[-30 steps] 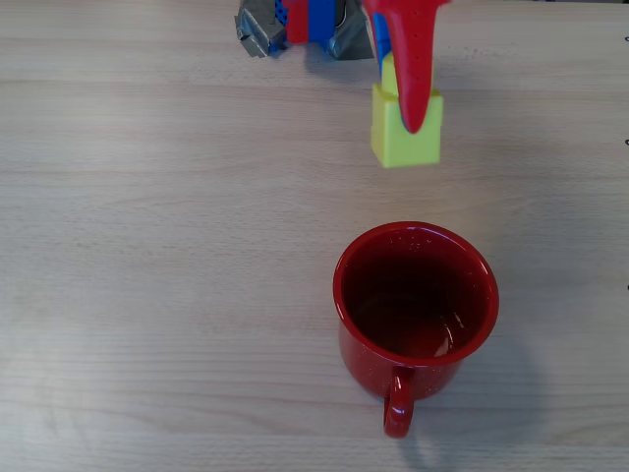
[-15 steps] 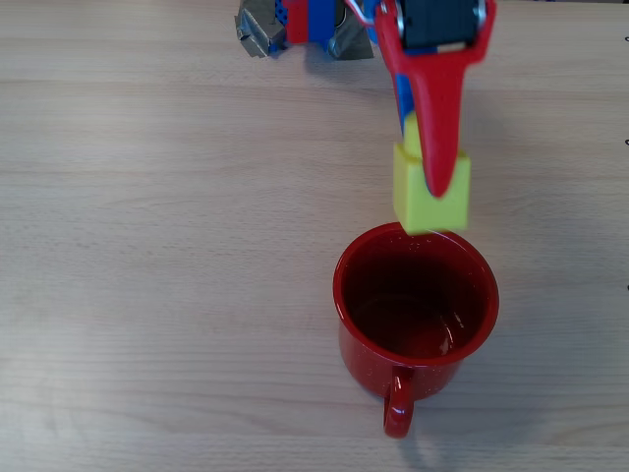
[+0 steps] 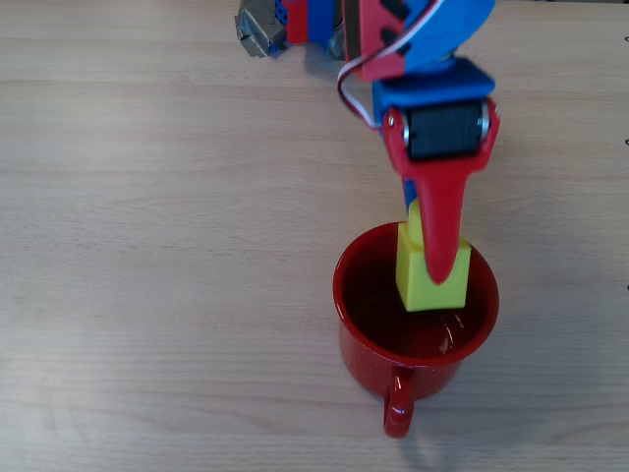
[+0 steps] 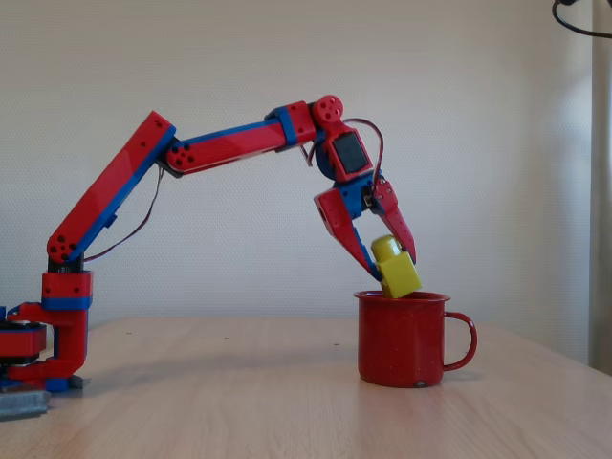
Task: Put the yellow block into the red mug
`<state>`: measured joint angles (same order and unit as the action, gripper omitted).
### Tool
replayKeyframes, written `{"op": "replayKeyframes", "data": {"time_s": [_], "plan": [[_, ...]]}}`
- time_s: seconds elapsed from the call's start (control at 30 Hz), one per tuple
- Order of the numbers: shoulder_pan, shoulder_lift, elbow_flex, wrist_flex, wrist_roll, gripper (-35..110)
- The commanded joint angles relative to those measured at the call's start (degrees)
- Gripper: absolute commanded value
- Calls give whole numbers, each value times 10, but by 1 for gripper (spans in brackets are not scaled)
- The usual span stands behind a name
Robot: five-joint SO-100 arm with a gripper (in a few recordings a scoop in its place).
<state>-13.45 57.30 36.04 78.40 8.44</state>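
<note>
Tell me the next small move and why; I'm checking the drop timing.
Probably open the claw now. In the overhead view the yellow block sits inside the red mug's rim outline, and the fixed view shows its lower corner at rim height over the opening, so it should fall in.

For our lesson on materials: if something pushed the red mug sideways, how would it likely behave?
The mug looks stiff, and its wide flat base suggests it would slide on the smooth table rather than tip. Its glossy wall is probably slippery to grip. A push on the handle might turn it.
</note>
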Motion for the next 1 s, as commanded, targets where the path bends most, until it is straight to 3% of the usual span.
{"op": "replayKeyframes", "data": {"time_s": [0.0, 0.23, 0.53, 0.97], "plan": [[4, 30, -47, -5, 4, 0], [8, 25, -46, -3, 12, 2], [10, 25, -45, 3, 18, 30], [11, 33, -43, 11, 15, 29]]}}
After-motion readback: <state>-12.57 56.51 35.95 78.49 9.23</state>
